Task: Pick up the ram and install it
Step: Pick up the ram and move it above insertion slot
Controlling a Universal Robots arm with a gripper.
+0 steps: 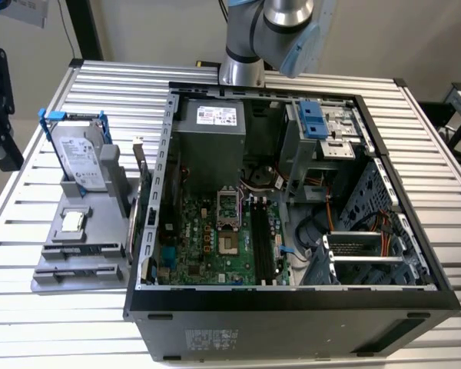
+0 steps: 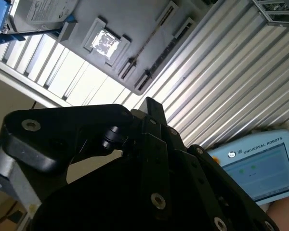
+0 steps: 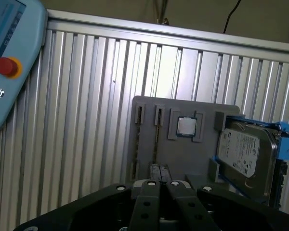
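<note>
Nearest our wrist cameras is the gripper (image 3: 159, 169), its black links converging so that the two fingertips (image 3: 153, 168) meet with nothing between them. Beyond it we see a ribbed aluminium table (image 3: 86, 120), and a teach pendant (image 2: 260, 163) with a lit screen lies off to one side of that table, well apart from the parts. A grey holder (image 1: 104, 231) sits on the table just beside the open computer case (image 1: 292, 323), on the exterior view's left. The ram (image 3: 156, 139) stands on edge in the holder, in the pair of slots next to the chip. It is a thin dark strip, its long axis flat to the table and parallel to the outer pair of slots, which hold a second ram strip. In the first wrist view one end of the strip passes out of sight behind the fingertips, while the gripper hangs well above it, not touching. The holder also carries a small square silver chip (image 3: 185, 126) in a middle recess and a silver hard drive (image 3: 243, 151) in a blue frame, propped upright at its far end. Inside the case we see the green motherboard (image 1: 207, 246) with long black slots (image 1: 261, 246). We cannot tell whether any slot is filled. The arm (image 1: 273, 31) rises behind the case.
</note>
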